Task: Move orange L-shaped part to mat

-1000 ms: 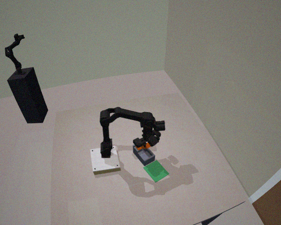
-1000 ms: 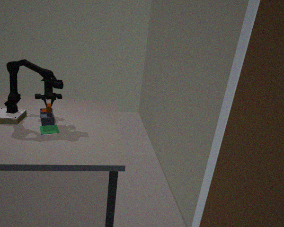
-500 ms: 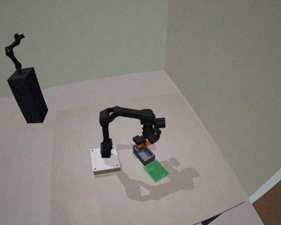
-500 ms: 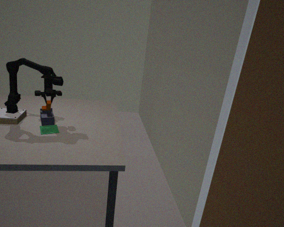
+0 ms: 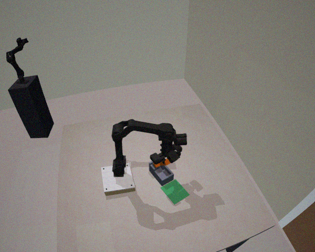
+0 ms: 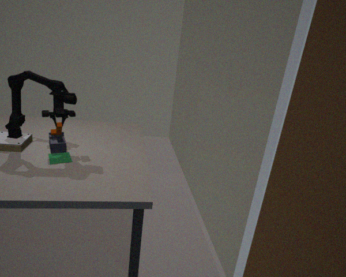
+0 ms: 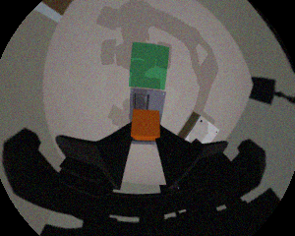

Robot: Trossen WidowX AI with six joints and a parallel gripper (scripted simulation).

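The orange part (image 5: 157,164) (image 6: 59,128) (image 7: 146,125) is between the fingers of my gripper (image 5: 164,161) (image 6: 59,124) (image 7: 144,126), which is shut on it. The part is up out of the pocket, over the far end of the grey tray (image 5: 166,181) (image 6: 58,148) (image 7: 157,101). A side piece of it sticks out to the left in the exterior view; its exact tilt is hard to tell. The pocket shows empty where it is not covered. The green mat (image 5: 176,192) (image 6: 60,158) (image 7: 149,66) lies beside the tray's near end, with nothing on it.
The arm's white base plate (image 5: 111,182) (image 6: 3,138) (image 7: 203,129) is left of the tray in the top view. A dark pedestal (image 5: 32,108) (image 7: 263,90) with a second arm stands far off at the back left. The arm's shadow falls beyond the mat.
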